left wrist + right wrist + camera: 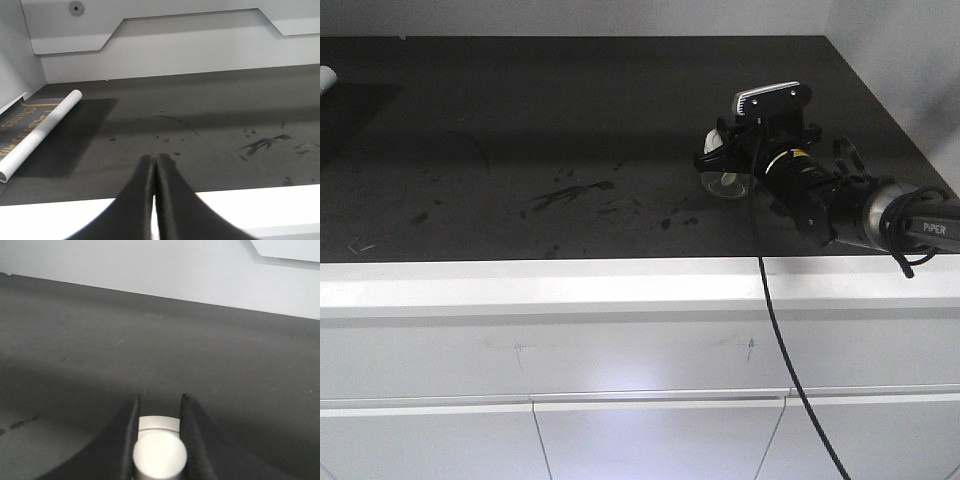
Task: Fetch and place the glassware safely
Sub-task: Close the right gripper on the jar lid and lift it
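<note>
Holding the lidded glass jar (159,456) clamped in my right pincer (159,402), at the right of the scuffed black worktop (520,110). Fingers of my left pincer (154,160) pressed together over the front edge. White wall (150,265) behind; rolled paper (40,135) far left.

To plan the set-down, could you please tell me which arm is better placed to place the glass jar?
The right. The right pincer is already closed on the jar at the dark counter; the left pincer is shut and empty, near a rolled paper.

jar (728,186) mostly hidden behind right gripper (718,165), rolled poster (42,130) cut off at left edge
</note>
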Available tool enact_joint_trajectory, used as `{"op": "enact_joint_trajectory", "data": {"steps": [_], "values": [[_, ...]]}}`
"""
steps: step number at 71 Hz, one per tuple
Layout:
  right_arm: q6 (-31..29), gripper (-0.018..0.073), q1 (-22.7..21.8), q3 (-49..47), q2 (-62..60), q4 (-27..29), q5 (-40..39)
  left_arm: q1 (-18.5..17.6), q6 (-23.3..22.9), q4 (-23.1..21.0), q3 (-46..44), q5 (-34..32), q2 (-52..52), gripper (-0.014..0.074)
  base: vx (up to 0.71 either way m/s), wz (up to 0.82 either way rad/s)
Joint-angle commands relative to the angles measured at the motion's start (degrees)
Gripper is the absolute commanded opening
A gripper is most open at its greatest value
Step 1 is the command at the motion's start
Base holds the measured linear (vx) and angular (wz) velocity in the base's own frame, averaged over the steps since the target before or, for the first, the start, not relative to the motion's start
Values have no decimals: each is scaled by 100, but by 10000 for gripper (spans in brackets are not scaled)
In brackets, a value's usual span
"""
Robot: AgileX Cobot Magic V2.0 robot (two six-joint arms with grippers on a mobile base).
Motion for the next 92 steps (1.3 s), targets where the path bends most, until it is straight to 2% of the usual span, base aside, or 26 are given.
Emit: {"op": "enact_joint_trajectory", "data": {"steps": [1, 14, 32, 55, 73, 81, 92], "values": [[-56, -8, -19, -155, -396, -23, -264, -22, -42, -40, -164, -403, 47, -7, 0, 0], [-34, -8, -14, -15, -804, -23, -195, -22, -42, -40, -164, -403, 47, -7, 0, 0], [100, -5, -14, 1176, -1892, -151, -263, -22, -42, -40, -164, -403, 47, -7, 0, 0], [772, -4, -14, 2602, -3545, -881, -440, -22, -42, -40, -164, -403, 47, -7, 0, 0], [1588, -4, 7, 3438, -4437, -1665, -627, -22, -42, -40, -164, -403, 47, -7, 0, 0], [1661, -4, 317, 3640, -4717, -1689, -657, -22, -42, -40, -164, -403, 47, -7, 0, 0], [1661, -4, 1146, 3690, -5001, -1855, -457, -22, -42, -40, -164, -403, 47, -7, 0, 0]]}}
